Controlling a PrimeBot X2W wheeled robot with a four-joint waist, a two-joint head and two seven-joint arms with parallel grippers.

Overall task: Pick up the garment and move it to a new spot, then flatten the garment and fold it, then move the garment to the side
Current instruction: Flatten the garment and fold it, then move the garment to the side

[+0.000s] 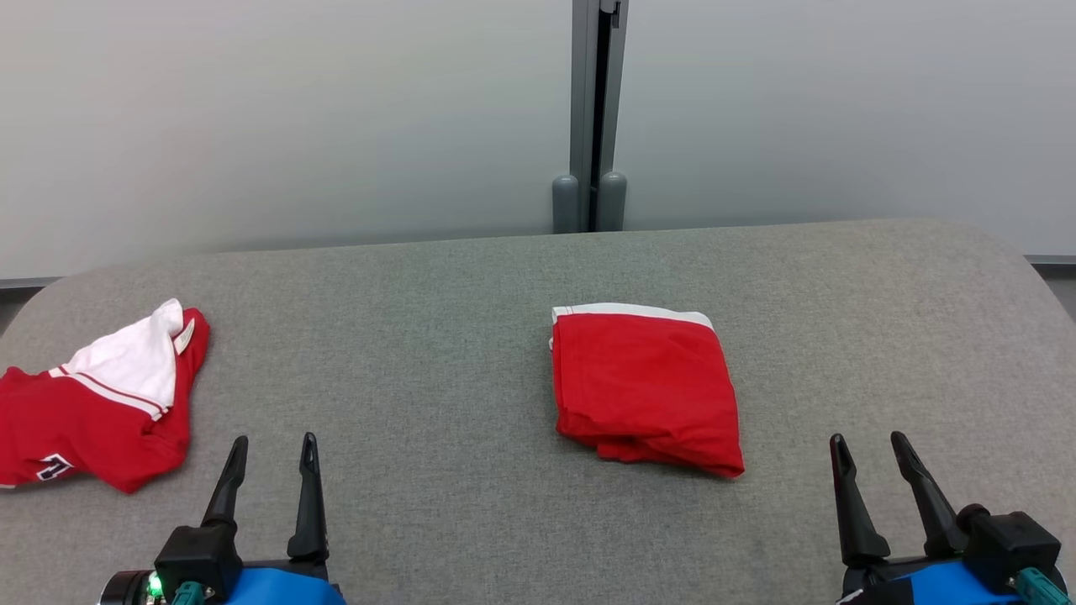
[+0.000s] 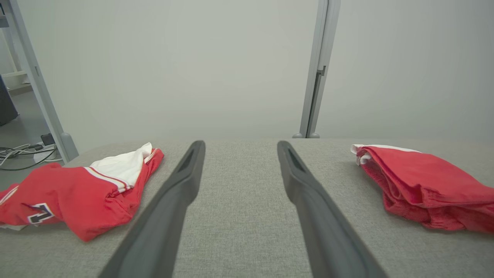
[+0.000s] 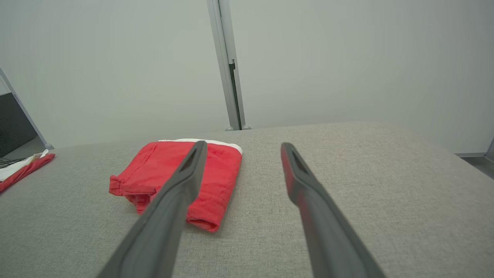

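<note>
A red garment point(image 1: 643, 386) with a white band along its far edge lies folded into a compact rectangle at the middle of the grey table point(image 1: 420, 336); the same folded garment point(image 2: 424, 185) point(image 3: 173, 173) shows in both wrist views. A second garment point(image 1: 92, 403) point(image 2: 77, 193), red and white with a number patch, lies crumpled at the table's left edge. My left gripper point(image 1: 276, 439) point(image 2: 240, 143) is open and empty near the front edge, between the two garments. To the right of the folded one, my right gripper point(image 1: 867, 437) point(image 3: 243, 144) is open and empty.
A pale wall with a grey vertical post point(image 1: 593, 118) stands right behind the table's far edge. Cables point(image 2: 19, 152) lie on the floor beyond the left end. Bare cloth surface stretches across the table's right half point(image 1: 883, 319).
</note>
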